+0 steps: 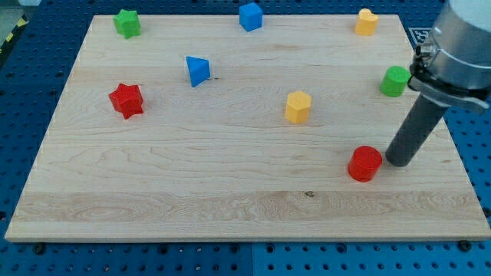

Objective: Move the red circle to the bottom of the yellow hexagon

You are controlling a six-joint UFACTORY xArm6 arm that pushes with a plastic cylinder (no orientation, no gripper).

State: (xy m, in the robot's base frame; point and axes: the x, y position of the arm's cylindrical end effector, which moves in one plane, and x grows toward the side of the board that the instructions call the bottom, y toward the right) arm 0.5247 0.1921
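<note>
The red circle point(364, 163) lies on the wooden board point(192, 192) at the view's lower right. The yellow hexagon point(298, 106) stands near the board's middle, up and to the left of the red circle. My tip point(400, 162) rests on the board just to the right of the red circle, close to or touching its right side. The dark rod slants up to the arm at the view's upper right.
A green star point(127, 23), a blue cube point(250, 16) and a yellow heart point(366, 22) stand along the top edge. A blue triangle point(197, 70) and a red star point(126, 100) are on the left. A green cylinder point(395, 80) is by the right edge, above my tip.
</note>
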